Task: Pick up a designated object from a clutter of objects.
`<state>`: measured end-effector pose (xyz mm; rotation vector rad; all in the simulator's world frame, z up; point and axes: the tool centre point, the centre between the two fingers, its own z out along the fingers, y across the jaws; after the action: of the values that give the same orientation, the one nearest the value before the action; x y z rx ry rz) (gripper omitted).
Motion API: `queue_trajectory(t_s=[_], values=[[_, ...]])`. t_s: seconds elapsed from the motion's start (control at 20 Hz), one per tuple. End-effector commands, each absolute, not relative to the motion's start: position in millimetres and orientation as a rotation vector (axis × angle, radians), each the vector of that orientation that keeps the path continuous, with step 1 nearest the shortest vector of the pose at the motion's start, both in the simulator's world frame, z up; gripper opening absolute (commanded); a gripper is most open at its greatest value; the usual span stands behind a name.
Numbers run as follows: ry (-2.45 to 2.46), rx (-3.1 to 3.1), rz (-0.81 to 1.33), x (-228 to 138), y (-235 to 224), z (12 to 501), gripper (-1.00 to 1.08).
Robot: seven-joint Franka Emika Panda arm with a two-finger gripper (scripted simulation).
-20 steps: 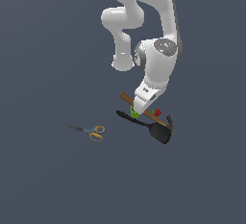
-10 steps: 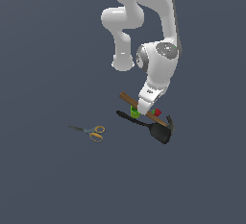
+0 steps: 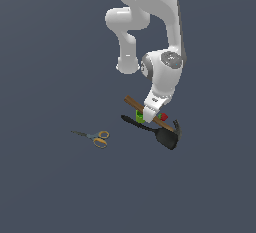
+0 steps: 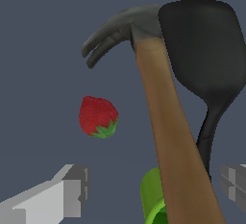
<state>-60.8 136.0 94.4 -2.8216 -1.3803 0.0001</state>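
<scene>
Open end effector [image 4: 153, 189] astride the hammer [image 4: 166, 122] handle, fingers apart from it

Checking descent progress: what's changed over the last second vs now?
The arm has lowered the tool closer onto the hammer; in the wrist view its fingers straddle the handle, open, nothing gripped yet. Hammer, spatula, green cup, strawberry and scissors have not moved.

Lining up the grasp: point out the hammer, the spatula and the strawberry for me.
hammer [image 4: 168, 122], wrist view, middle of the wooden handle.
spatula [image 4: 206, 45], wrist view, centre of the black blade.
strawberry [image 4: 97, 116], wrist view, middle of the red body.
</scene>
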Motion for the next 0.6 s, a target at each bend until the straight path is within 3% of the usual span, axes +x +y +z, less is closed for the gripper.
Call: queue_trajectory(t_s=[0.0, 0.35, 0.4, 0.55], values=[[-1.383, -2.82, 0.0, -61.4, 136.1, 82.9, 1.0], [-1.385, -2.82, 0.0, -61.0, 136.2, 69.7, 1.0], [-1.385, -2.82, 0.0, -61.0, 136.2, 69.7, -1.0], [-1.385, -2.82, 0.0, -61.0, 136.2, 69.7, -1.0]])
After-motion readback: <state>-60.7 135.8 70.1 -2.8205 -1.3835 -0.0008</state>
